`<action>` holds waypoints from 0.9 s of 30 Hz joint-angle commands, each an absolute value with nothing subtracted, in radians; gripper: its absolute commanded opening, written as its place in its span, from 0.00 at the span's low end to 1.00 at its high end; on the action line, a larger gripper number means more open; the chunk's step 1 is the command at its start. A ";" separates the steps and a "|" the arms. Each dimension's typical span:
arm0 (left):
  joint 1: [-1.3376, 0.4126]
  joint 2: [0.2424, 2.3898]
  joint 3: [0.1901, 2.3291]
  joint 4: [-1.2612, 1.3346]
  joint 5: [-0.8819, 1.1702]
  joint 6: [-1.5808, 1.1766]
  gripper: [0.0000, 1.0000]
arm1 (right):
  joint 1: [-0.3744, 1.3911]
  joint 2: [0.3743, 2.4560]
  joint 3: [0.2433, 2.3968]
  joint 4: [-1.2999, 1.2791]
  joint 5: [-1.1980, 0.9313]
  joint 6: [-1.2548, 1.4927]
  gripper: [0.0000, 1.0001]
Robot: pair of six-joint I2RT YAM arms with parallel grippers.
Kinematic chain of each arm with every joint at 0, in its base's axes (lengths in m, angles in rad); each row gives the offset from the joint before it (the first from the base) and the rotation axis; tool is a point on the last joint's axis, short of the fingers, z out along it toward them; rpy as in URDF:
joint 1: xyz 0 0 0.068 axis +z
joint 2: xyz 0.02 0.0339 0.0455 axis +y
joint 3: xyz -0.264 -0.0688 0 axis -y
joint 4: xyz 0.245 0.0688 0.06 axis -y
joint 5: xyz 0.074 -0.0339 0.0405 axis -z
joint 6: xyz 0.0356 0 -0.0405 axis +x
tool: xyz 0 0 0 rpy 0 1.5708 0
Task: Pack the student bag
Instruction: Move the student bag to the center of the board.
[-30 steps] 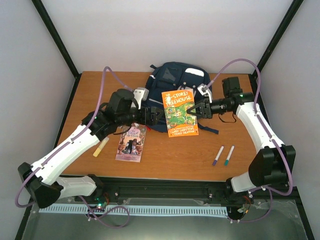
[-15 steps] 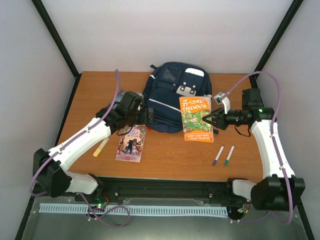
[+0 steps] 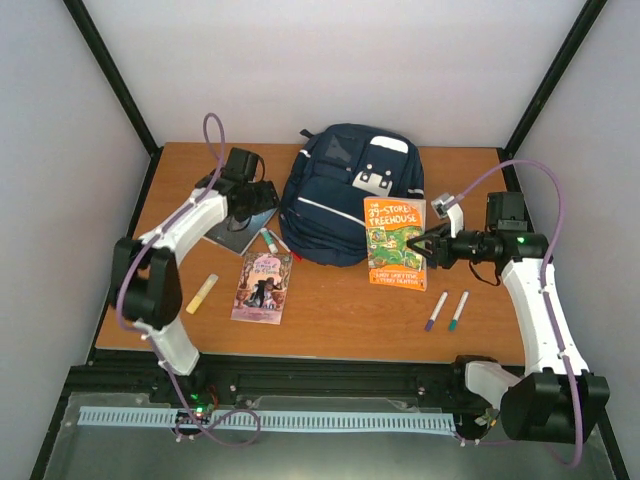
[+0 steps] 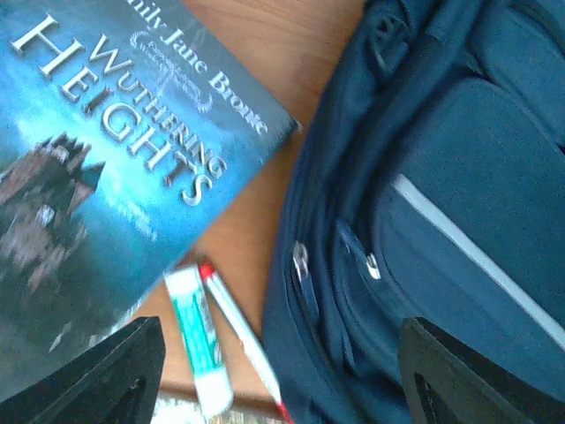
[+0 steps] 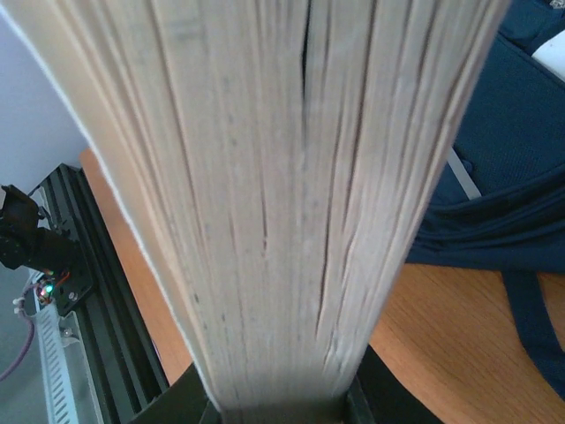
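Clamping the Treehouse book (image 3: 391,240), right jaws should tip it spine-first into the student bag (image 3: 330,200) (left jaws stand apart).

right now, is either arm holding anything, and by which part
The right gripper clamps the orange book by its page edge, opposite the spine. The left gripper is open and holds nothing.

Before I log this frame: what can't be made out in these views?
- Right gripper: right wrist view, tips hidden behind page edges of the Treehouse book.
- Left gripper: top view, its own wrist covers it; left wrist view crops its fingers at the bottom edge.
- Student bag, main opening: top view, too small to tell if unzipped.
- Wuthering Heights book: left wrist view, cover cut off at the edges.
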State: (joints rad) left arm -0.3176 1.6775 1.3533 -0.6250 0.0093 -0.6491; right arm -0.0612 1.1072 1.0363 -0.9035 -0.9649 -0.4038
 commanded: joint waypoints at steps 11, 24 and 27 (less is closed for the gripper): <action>-0.244 2.206 1.910 -0.706 0.105 -0.588 0.64 | -0.076 1.144 1.042 -0.818 -0.982 -0.381 0.03; -0.303 2.159 1.687 -0.512 0.227 -0.643 0.39 | -0.103 1.109 1.010 -0.798 -0.916 -0.367 0.03; -0.349 2.136 1.663 -0.519 0.227 -0.620 0.20 | -0.120 1.071 1.014 -0.793 -0.892 -0.355 0.03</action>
State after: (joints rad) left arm -0.2813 2.1864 1.6920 -0.5598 0.1905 -0.6319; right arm -0.0952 1.1389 1.0084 -0.8509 -0.8959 -0.3729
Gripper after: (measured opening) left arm 0.285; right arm 0.187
